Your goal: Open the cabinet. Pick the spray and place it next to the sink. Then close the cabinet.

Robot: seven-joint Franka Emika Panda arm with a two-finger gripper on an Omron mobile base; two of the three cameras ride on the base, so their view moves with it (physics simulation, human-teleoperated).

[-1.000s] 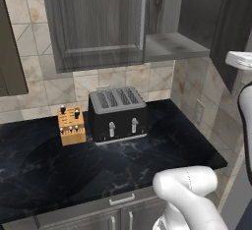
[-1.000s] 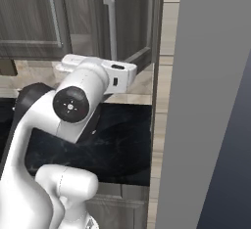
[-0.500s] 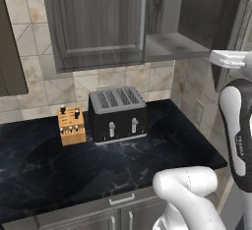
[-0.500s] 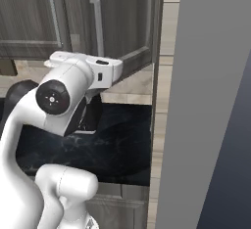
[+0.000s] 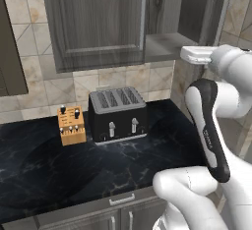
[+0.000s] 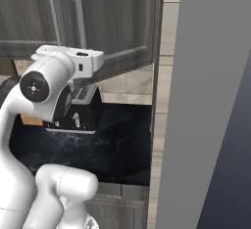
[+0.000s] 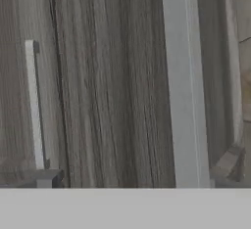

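Closing dark grey wood-grain wall cabinet (image 5: 98, 22): right door ajar, fingers spread wide, empty; next, keep pushing the door shut.

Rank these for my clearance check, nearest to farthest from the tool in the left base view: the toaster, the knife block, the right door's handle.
1. Right door's handle, just above the tool.
2. Toaster, lower left on the counter.
3. Knife block, farther left.

No readable text, label, brand, number or sign anywhere. Faint pale lettering down the dark band of the arm's forearm (image 5: 210, 138) in the left base view, too small and blurred to read. Dark marks on the small orange block (image 5: 71, 125) beside the toaster (image 5: 117, 114), not legible as writing.
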